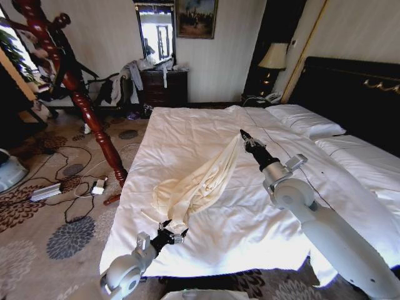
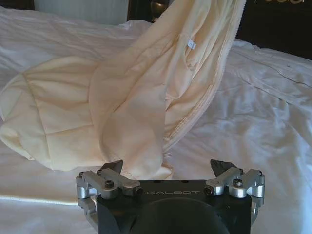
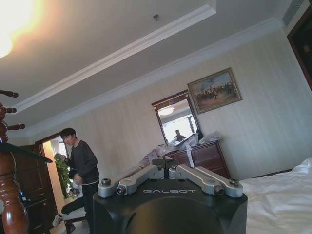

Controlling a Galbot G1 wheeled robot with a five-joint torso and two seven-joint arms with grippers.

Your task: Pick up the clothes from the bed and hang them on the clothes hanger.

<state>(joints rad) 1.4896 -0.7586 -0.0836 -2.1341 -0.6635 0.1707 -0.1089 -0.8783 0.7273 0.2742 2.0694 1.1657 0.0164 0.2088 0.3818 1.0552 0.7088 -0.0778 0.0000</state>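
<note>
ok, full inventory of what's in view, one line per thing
clothes: 1, pale cream-yellow, one end lifted over the bed, the rest lying on it
bed: 1, white duvet and pillows, black headboard, right of centre
coat stand: 1, reddish-brown wood, left of the bed
dresser: 1, dark wood, far wall, under a mirror
clothing heap: 1, grey and dark, beside the dresser
lamp: 1, pale shade, by the headboard
left gripper: open, at the garment's lower end
right gripper: shut on the garment's raised end

Floral carpet, dresser (mirror above)
</note>
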